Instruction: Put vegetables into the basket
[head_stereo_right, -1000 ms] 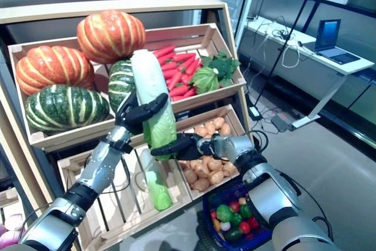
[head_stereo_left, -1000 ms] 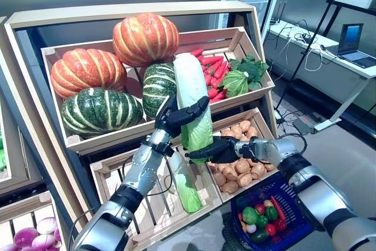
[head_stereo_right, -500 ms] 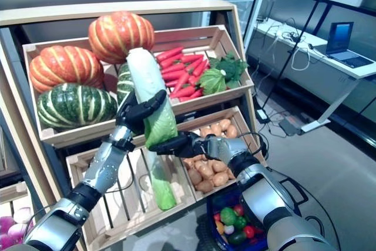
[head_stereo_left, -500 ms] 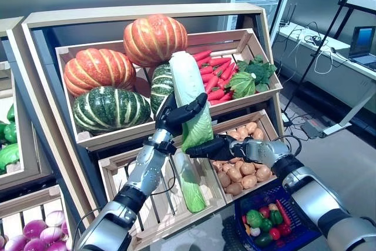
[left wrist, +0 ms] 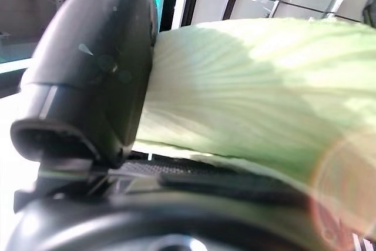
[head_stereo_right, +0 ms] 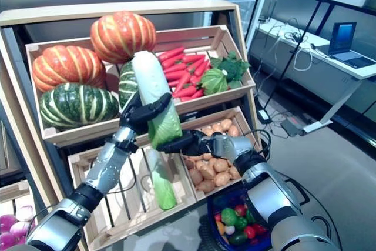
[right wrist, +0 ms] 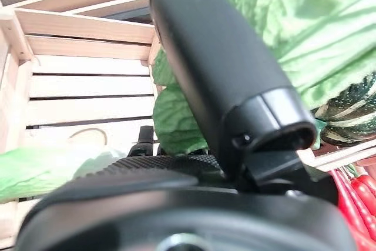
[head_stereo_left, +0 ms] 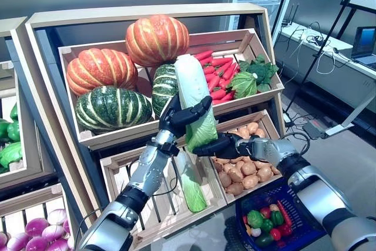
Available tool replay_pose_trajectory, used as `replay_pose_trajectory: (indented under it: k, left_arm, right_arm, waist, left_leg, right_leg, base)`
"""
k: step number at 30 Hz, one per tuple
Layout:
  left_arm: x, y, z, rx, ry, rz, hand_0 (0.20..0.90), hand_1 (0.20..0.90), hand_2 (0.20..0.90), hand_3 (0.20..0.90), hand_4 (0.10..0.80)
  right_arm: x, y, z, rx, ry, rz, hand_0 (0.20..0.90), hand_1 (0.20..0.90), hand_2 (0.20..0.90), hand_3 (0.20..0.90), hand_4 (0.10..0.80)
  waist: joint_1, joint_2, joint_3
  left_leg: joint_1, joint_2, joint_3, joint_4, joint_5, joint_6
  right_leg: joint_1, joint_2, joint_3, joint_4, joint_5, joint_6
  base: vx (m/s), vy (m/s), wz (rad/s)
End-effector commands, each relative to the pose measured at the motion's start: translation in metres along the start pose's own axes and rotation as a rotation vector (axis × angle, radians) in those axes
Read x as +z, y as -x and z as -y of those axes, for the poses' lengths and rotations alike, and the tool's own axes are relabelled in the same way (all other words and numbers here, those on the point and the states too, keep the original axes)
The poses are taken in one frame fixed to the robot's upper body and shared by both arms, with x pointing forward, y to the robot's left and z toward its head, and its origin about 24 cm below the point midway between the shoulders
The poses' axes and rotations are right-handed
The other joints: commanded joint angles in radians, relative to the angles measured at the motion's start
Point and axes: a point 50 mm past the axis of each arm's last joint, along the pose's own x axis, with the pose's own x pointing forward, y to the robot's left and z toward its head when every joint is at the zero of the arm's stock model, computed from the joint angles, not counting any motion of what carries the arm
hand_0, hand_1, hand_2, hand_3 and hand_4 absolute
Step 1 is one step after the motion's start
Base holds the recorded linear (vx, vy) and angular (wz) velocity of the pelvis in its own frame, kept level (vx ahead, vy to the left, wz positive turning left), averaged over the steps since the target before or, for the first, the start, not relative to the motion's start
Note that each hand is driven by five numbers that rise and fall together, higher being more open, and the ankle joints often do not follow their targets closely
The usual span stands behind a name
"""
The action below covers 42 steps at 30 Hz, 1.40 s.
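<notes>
The right hand [head_stereo_left: 232,145] had slid further under the cabbage [head_stereo_left: 194,99], fingers spread open at its leafy end; the left hand [head_stereo_left: 179,116] still clasped it, so a handover toward the basket [head_stereo_left: 294,227] looked underway.

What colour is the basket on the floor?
Blue basket, holding red and green vegetables; clearest in the left eye view.

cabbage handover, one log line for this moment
napa cabbage: held upright | left hand: gripping middle | right hand: at leafy end | basket: not reached

Cabbage [head_stereo_right: 154,98] between both hands [head_stereo_right: 143,116] [head_stereo_right: 187,143]
</notes>
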Motion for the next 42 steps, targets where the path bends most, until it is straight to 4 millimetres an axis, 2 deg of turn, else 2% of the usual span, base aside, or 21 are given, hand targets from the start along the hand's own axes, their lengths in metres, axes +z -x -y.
replay_pose_trajectory:
  k: [1, 7, 13, 22, 32, 38, 42]
  left_arm:
    - [0.017, -0.027, 0.045, -0.297, -0.087, 0.064, 0.3, 0.3, 0.3, 0.3, 0.4]
    - [0.024, -0.021, 0.019, -0.241, -0.181, 0.042, 0.3, 0.3, 0.3, 0.3, 0.4]
    - [0.028, -0.017, 0.008, -0.222, -0.205, 0.043, 0.3, 0.3, 0.3, 0.3, 0.4]
    - [0.025, -0.015, 0.008, -0.226, -0.168, 0.059, 0.3, 0.3, 0.3, 0.3, 0.4]
    - [0.012, -0.009, 0.013, -0.246, -0.139, 0.05, 0.3, 0.3, 0.3, 0.3, 0.4]
    - [0.012, -0.005, 0.007, -0.237, -0.092, 0.057, 0.3, 0.3, 0.3, 0.3, 0.4]
    - [0.006, -0.005, 0.014, -0.246, -0.026, 0.072, 0.3, 0.3, 0.3, 0.3, 0.4]
  right_arm:
    - [0.095, 0.052, 0.01, -0.07, 0.207, 0.269, 0.9, 0.9, 0.9, 0.9, 0.8]
    - [0.084, 0.059, 0.012, -0.015, 0.249, 0.225, 0.9, 0.9, 0.9, 0.9, 0.8]
    - [0.085, 0.063, 0.007, 0.022, 0.26, 0.24, 0.9, 0.9, 0.9, 0.9, 0.8]
    - [0.088, 0.058, -0.007, 0.141, 0.208, 0.265, 0.9, 0.9, 0.9, 0.9, 0.8]
    - [0.072, 0.038, -0.038, 0.445, 0.017, 0.248, 0.9, 0.9, 0.9, 0.9, 0.8]
    - [0.08, 0.035, -0.05, 0.498, -0.11, 0.342, 0.9, 0.9, 0.9, 0.9, 0.8]
    - [0.088, 0.031, -0.055, 0.493, -0.159, 0.437, 0.9, 0.9, 0.9, 0.9, 0.8]
  waist:
    - [0.021, -0.016, -0.088]
    - [0.01, -0.021, -0.081]
    - [0.0, -0.024, -0.081]
    - [0.001, -0.026, -0.081]
    - [0.017, -0.028, -0.089]
    - [0.023, -0.025, -0.095]
    - [0.025, -0.021, -0.096]
  left_leg:
    - [0.004, -0.043, 0.0, 0.001, -0.133, 0.029]
    - [0.008, -0.043, 0.01, 0.001, -0.132, 0.027]
    - [0.008, -0.042, 0.02, 0.001, -0.131, 0.027]
    - [0.003, -0.041, 0.025, 0.001, -0.128, 0.028]
    - [0.004, -0.041, 0.009, 0.001, -0.13, 0.027]
    - [0.006, -0.04, 0.005, 0.001, -0.133, 0.025]
    - [0.007, -0.039, 0.004, 0.001, -0.132, 0.026]
  right_leg:
    - [-0.027, 0.021, 0.021, 0.001, -0.034, -0.046]
    - [-0.025, 0.019, 0.027, 0.001, -0.031, -0.043]
    - [-0.026, 0.018, 0.032, 0.001, -0.029, -0.039]
    - [-0.031, 0.018, 0.035, 0.001, -0.027, -0.039]
    - [-0.024, 0.018, 0.028, 0.001, -0.035, -0.041]
    - [-0.022, 0.017, 0.021, 0.001, -0.037, -0.038]
    - [-0.021, 0.016, 0.02, 0.001, -0.037, -0.04]
  base:
    - [0.0, 0.0, 0.0]
    - [0.0, 0.0, 0.0]
    - [0.0, 0.0, 0.0]
    - [0.0, 0.0, 0.0]
    - [0.0, 0.0, 0.0]
    - [0.0, 0.0, 0.0]
    - [0.0, 0.0, 0.0]
